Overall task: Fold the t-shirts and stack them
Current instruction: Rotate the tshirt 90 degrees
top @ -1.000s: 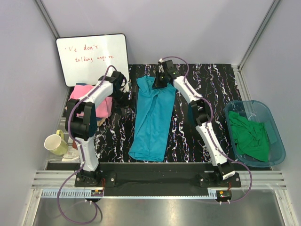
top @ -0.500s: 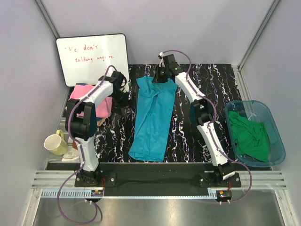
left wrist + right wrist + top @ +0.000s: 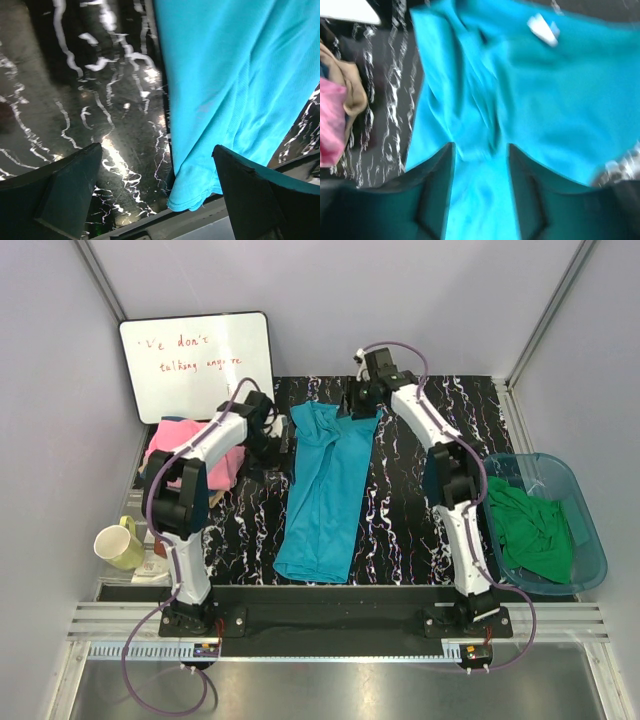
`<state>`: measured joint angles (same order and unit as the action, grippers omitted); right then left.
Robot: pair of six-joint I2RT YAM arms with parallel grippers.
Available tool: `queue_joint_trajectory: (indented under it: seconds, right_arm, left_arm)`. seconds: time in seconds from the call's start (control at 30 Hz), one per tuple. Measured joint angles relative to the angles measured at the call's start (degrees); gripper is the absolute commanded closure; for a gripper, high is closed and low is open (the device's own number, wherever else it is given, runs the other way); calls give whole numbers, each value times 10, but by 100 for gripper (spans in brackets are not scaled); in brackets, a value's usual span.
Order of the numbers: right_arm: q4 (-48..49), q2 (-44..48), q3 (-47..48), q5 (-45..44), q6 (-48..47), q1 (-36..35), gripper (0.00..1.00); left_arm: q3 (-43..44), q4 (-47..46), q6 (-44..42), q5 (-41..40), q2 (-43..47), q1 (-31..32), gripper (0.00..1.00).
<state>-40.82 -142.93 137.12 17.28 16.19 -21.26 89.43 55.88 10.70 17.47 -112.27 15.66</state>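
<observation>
The teal-blue t-shirt (image 3: 322, 490) lies folded lengthwise in a long strip down the middle of the table. My left gripper (image 3: 272, 435) is open beside the strip's far left edge; in the left wrist view (image 3: 156, 150) a hemmed corner of the teal shirt (image 3: 225, 90) lies between the wide-apart fingers. My right gripper (image 3: 360, 400) hovers open over the shirt's far right end, with teal cloth (image 3: 530, 85) under the parted fingers (image 3: 432, 200); that view is blurred. A pink t-shirt (image 3: 190, 455) lies on a tan one (image 3: 352, 95) at the left. A green t-shirt (image 3: 535, 530) sits in the tub.
A translucent blue plastic tub (image 3: 590, 540) stands at the right edge. A whiteboard (image 3: 195, 360) leans at the back left. A yellow-green mug (image 3: 120, 543) sits off the mat at the near left. The black marbled mat (image 3: 410, 510) covers the table.
My right gripper has moved right and toward the back along the shirt's far end. My left gripper has barely moved, still beside the shirt's left edge. The shirt's far end looks spread slightly wider.
</observation>
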Motion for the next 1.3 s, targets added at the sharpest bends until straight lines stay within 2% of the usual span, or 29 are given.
queue_joint_trajectory:
  seconds: [0.2, 0.23, 0.33, 0.43, 0.67, 0.83, 0.97, 1.17, 1.3]
  right_arm:
    - [-24, 109, -134, 16, -2, 34, 26]
    - [-26, 127, -154, 20, -1, 38, 19]
    - [-35, 172, -213, 50, 10, 39, 10]
    - [-40, 210, -297, 98, 26, 36, 0]
    - [-42, 265, -522, 196, 70, 33, 0]
    - [-21, 326, -637, 226, 99, 33, 0]
    - [7, 362, -664, 248, 122, 32, 0]
    - [32, 366, -653, 285, 144, 31, 1]
    - [38, 353, -617, 311, 158, 13, 14]
  left_arm:
    - [1, 1, -24, -28, 4, 87, 1]
    - [0, 2, -28, -35, 8, 106, 1]
    - [-11, 2, -32, -49, 27, 155, 1]
    - [-62, 0, -26, -51, 60, 174, 1]
    - [-212, -7, 28, -45, 118, 153, 1]
    - [-269, -31, 65, -14, 163, 130, 1]
    - [-296, -56, 87, 24, 186, 122, 1]
    - [-332, -79, 99, 73, 188, 123, 1]
    - [-346, -79, 116, 63, 201, 123, 1]
